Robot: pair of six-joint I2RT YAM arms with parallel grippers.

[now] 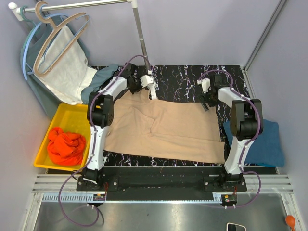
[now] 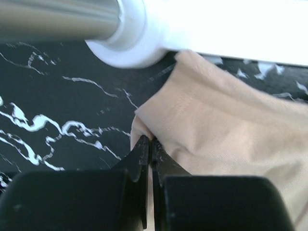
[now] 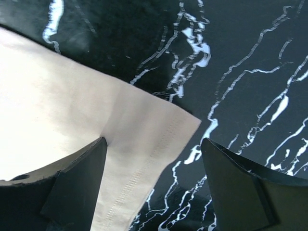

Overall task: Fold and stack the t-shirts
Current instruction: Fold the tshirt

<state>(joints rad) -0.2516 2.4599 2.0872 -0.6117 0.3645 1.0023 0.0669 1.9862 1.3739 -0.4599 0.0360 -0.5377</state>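
The left fingers (image 2: 141, 161) pinch a thin fold of the beige t-shirt (image 1: 168, 127), which is spread across the middle of the tabletop (image 1: 183, 84). The right fingers (image 3: 79, 185) gape over its far-right corner. Lifting now could slip that shallow pinch.

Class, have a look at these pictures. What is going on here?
Two robot arms are working on a beige shirt spread flat on the black table. The left tool is shut on the shirt's far left edge. The right tool is open at the shirt's far right corner and has not gripped anything yet. An orange shirt lies crumpled in the yellow bin, and a blue shirt lies beside the right arm.
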